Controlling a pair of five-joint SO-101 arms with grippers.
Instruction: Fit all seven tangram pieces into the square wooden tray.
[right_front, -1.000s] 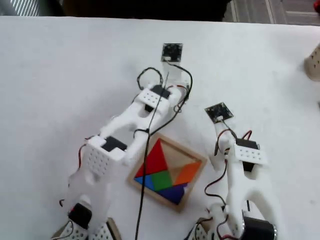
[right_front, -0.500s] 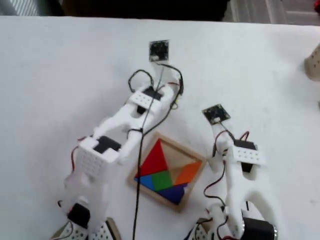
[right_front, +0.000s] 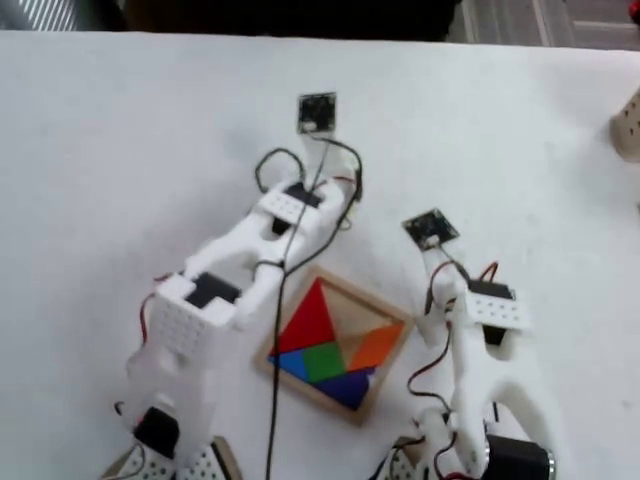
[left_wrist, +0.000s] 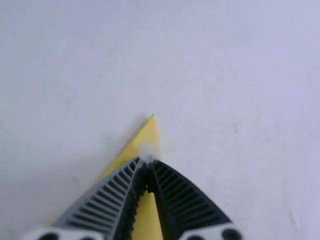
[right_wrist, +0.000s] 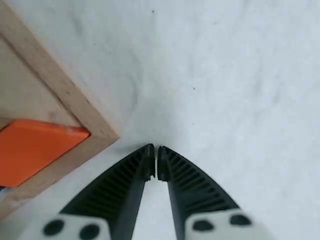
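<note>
Gripping the yellow piece (left_wrist: 148, 131) in the left jaws, right jaws closed on nothing, we judge the tray (right_front: 385, 305) mostly filled, one bare gap remaining.

left arm (right_front: 235, 265) overhangs tray (right_front: 350, 303) rim; tray gap unobstructed

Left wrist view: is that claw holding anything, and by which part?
Yes. The left gripper is shut on a flat yellow triangular tangram piece, pinching it just behind one pointed corner.
</note>
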